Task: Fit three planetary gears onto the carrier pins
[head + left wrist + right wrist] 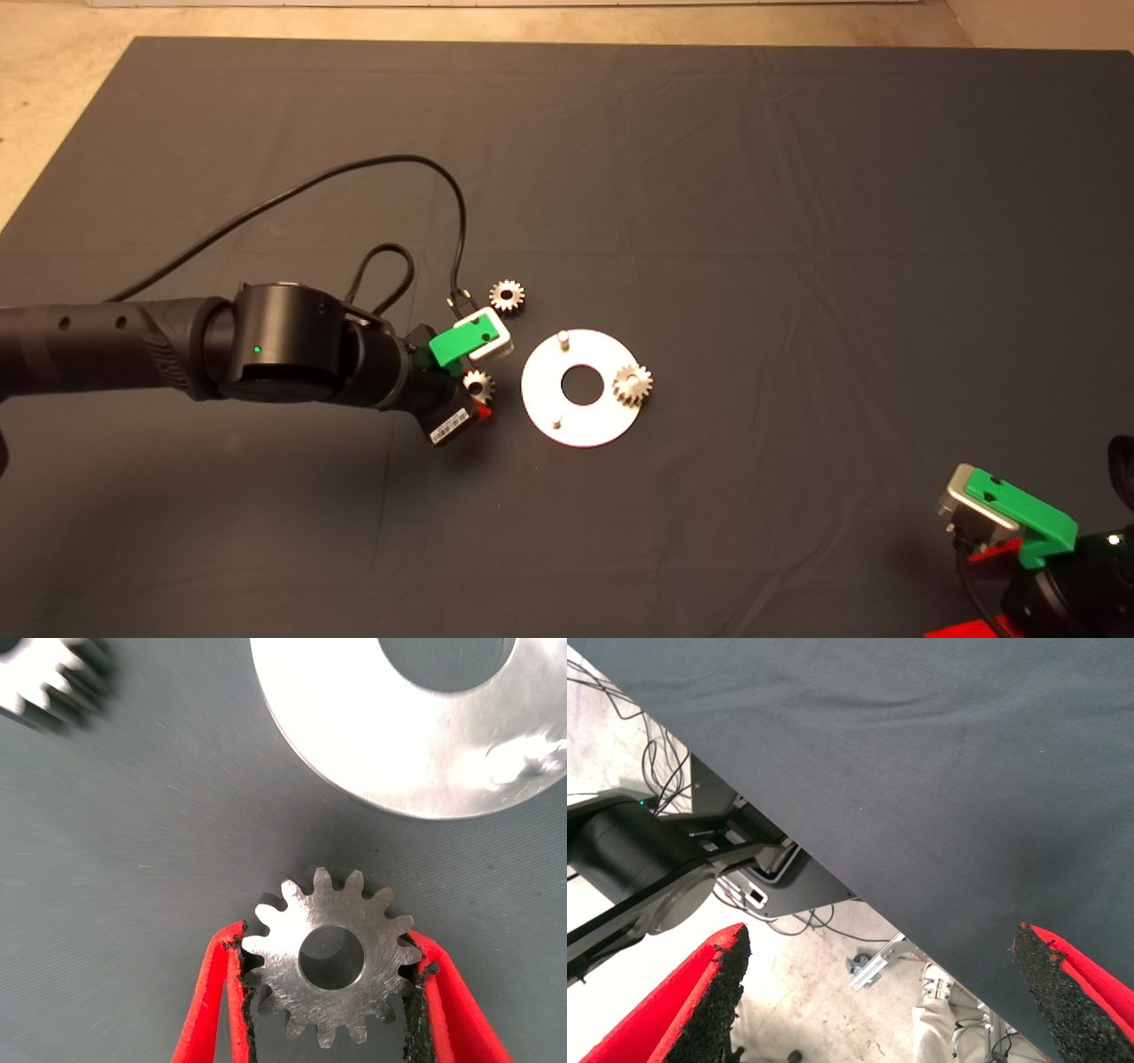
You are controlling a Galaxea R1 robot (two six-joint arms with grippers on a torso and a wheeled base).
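A pale metal disc (540,390) with a round centre hole lies mid-mat. One planetary gear (633,385) sits on its right carrier pin. Two pins stand bare, one at the far side (562,338) and one at the near side (556,423). My left gripper (479,392) is just left of the disc, shut on a second gear (478,383). In the left wrist view its pads (237,974) press both sides of this gear (332,957), with the disc (390,735) just beyond. A third gear (507,295) lies loose on the mat; it also shows in the left wrist view (49,678).
My right gripper (982,576) is parked at the mat's lower right corner, fingers (709,992) wide open and empty, looking past the mat's edge at the floor. A black cable (354,173) loops over the mat behind the left arm.
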